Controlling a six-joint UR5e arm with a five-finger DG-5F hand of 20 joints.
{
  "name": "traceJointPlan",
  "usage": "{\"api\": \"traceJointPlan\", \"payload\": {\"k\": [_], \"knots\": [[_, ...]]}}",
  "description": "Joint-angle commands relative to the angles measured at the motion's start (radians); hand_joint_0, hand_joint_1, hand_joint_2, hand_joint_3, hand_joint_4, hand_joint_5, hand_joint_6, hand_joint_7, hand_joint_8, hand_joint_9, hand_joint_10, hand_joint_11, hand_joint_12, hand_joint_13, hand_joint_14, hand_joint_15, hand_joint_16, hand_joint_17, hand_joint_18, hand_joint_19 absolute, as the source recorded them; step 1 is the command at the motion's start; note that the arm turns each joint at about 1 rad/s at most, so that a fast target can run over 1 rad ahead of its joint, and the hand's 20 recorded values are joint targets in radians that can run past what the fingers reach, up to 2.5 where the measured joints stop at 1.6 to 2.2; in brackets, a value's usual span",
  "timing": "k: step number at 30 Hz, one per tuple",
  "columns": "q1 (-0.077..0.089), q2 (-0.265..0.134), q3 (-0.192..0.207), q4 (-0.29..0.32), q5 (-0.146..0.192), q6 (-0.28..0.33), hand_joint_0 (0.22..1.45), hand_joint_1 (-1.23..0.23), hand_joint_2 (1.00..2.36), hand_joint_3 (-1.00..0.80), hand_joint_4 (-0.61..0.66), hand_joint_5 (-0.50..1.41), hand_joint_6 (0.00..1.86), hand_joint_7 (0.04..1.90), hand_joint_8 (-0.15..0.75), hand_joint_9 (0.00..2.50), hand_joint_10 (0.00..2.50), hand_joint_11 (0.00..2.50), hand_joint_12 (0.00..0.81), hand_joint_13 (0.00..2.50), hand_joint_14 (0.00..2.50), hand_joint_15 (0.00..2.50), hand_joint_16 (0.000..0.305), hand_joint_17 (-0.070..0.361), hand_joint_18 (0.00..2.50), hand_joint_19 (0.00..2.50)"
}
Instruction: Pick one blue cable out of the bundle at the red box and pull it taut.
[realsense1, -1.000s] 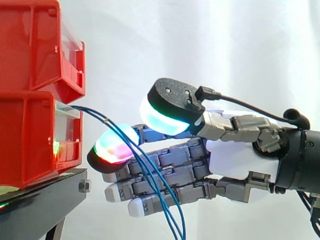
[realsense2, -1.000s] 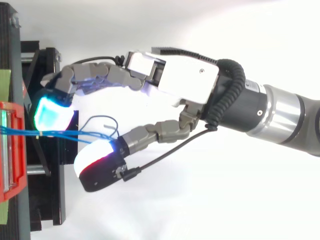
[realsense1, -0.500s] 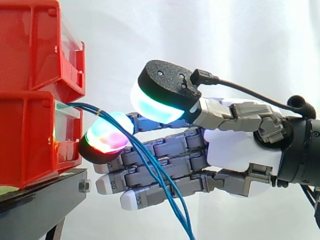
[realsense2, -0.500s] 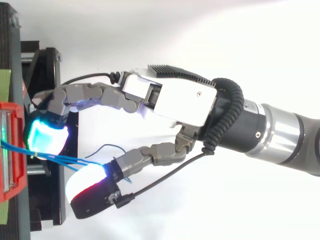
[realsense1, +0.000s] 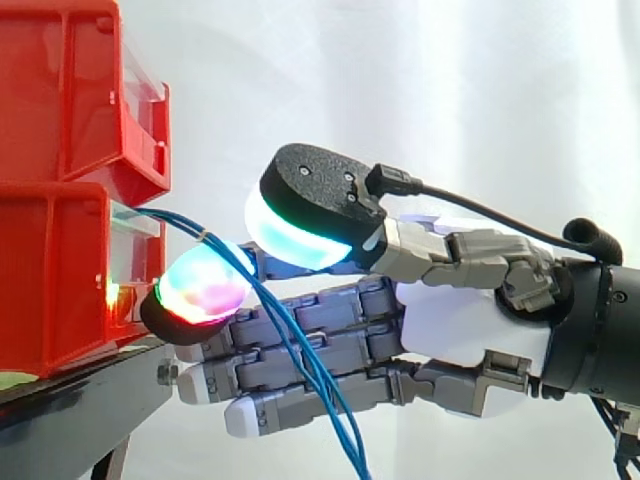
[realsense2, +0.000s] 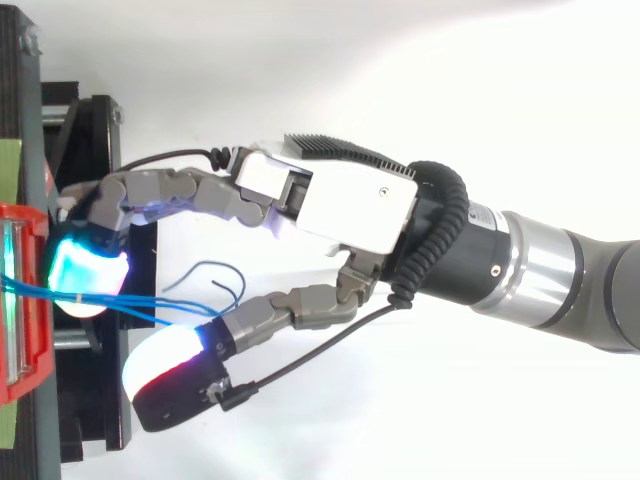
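Several thin blue cables leave the front of the lower red box as a bundle and sag down and to the right across my hand. From above, the cables run from the red box through the gap between a cyan-glowing fingertip and the thumb's white and red pad. My hand is open: its fingers reach out toward the box and the thumb stands apart. The cables hang slack, and one loose end curls up near the thumb.
A second red bin is stacked on the lower one. Both sit on a black stand whose edge lies just under my fingertips. A white curtain hangs behind.
My hand has moved forward, closer to the red box, with the fingertips now beside its front. The cables still hang slack between fingers and thumb.
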Motion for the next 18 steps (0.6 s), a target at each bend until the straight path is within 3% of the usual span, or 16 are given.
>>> {"api": "traceJointPlan", "payload": {"k": [1, 8, 12, 18], "knots": [[-0.003, 0.000, 0.014, -0.005, -0.001, 0.000, 0.58, -0.74, 1.00, -0.50, 0.33, -0.14, 0.50, 1.15, 0.325, 0.29, 0.00, 0.13, 0.416, 0.37, 0.00, 0.11, 0.058, 0.130, 0.45, 0.31], [0.002, -0.002, 0.031, -0.009, 0.005, -0.021, 0.59, -0.76, 1.00, -0.50, 0.30, -0.13, 0.50, 1.22, 0.324, 0.30, 0.00, 0.14, 0.413, 0.38, 0.00, 0.11, 0.057, 0.128, 0.46, 0.31], [-0.004, -0.002, 0.029, -0.011, -0.002, -0.030, 0.61, -0.77, 1.00, -0.45, 0.28, -0.12, 0.50, 1.39, 0.323, 0.31, 0.00, 0.15, 0.415, 0.39, 0.00, 0.11, 0.057, 0.127, 0.47, 0.30], [-0.003, -0.002, 0.029, -0.005, 0.001, -0.034, 0.62, -0.78, 1.01, -0.32, 0.24, -0.17, 0.69, 1.19, 0.326, 0.32, 0.00, 0.16, 0.415, 0.41, 0.00, 0.12, 0.057, 0.127, 0.49, 0.30]]}}
